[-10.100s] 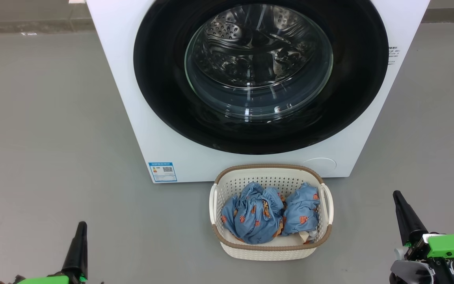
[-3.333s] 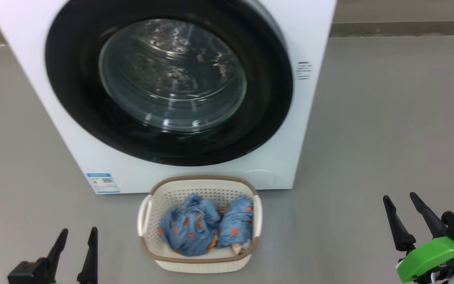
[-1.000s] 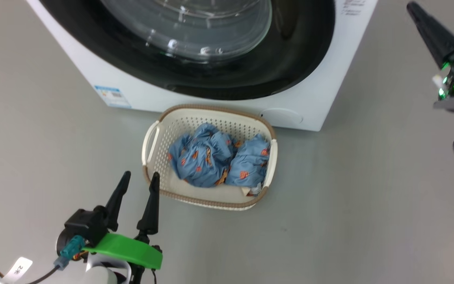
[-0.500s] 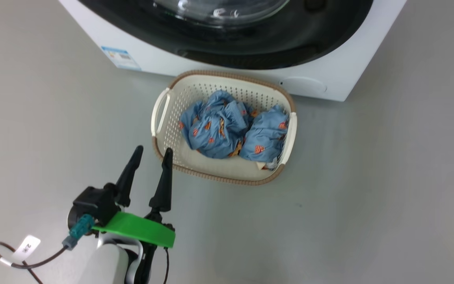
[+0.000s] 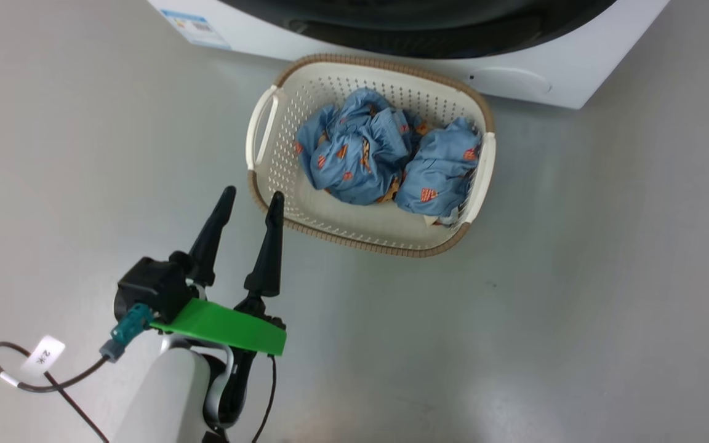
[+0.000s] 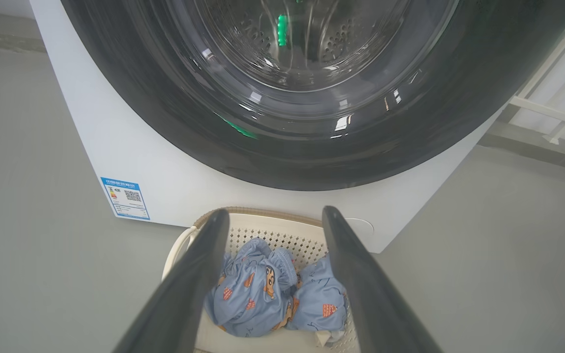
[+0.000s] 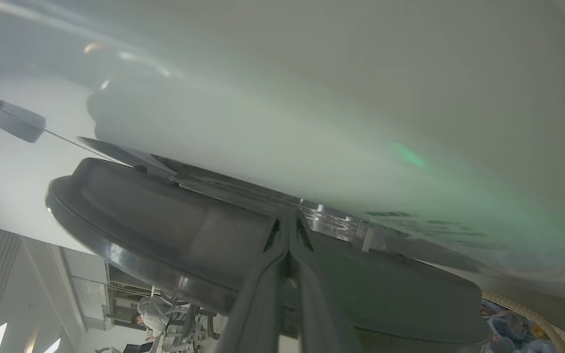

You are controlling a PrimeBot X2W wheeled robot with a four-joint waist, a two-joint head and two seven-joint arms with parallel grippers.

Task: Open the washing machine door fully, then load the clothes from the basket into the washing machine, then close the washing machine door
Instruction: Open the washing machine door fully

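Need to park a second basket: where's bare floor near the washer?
Bare floor lies right of the basket, below the washing machine corner, and also left of the basket. Crowded: the strip between basket and machine, and by the left gripper.

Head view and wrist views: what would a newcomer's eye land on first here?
The light blue clothes bunched in the cream basket, on the floor before the washing machine. Then the glossy black washing machine door looming above in the left wrist view. The left gripper hovers open beside the basket; the right gripper has its fingers together at the door's edge.
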